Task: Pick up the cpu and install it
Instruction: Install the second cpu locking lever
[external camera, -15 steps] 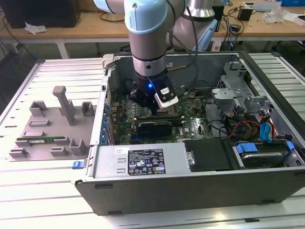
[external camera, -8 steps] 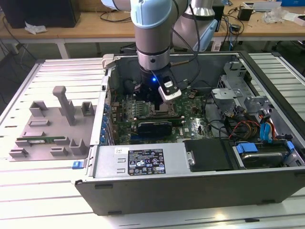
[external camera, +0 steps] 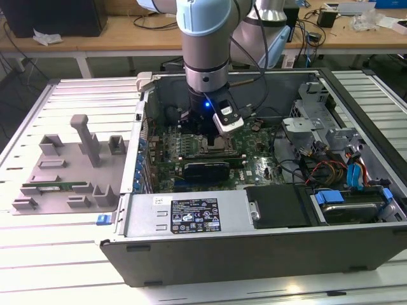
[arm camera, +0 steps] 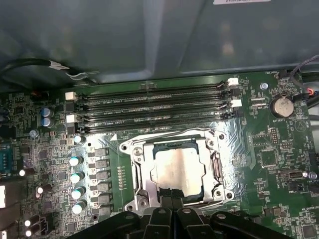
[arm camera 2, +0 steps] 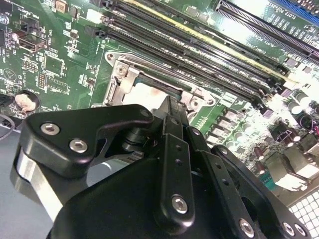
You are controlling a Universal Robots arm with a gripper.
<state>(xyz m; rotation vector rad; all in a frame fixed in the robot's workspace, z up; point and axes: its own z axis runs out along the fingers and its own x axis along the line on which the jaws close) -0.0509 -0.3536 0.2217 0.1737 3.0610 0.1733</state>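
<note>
The small flat square silver-grey cpu (arm camera: 178, 172) lies inside the metal socket frame (arm camera: 130, 149) on the green motherboard (arm camera: 279, 149). The black hand (arm camera: 172, 203) hangs directly over its near edge, apparently at the seating step; it grips nothing. The memory slots (arm camera: 149, 107) crowd two opposite sides.

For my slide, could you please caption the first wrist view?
Gripper poised at the edge of the cpu, which sits in the motherboard's socket frame.
</note>
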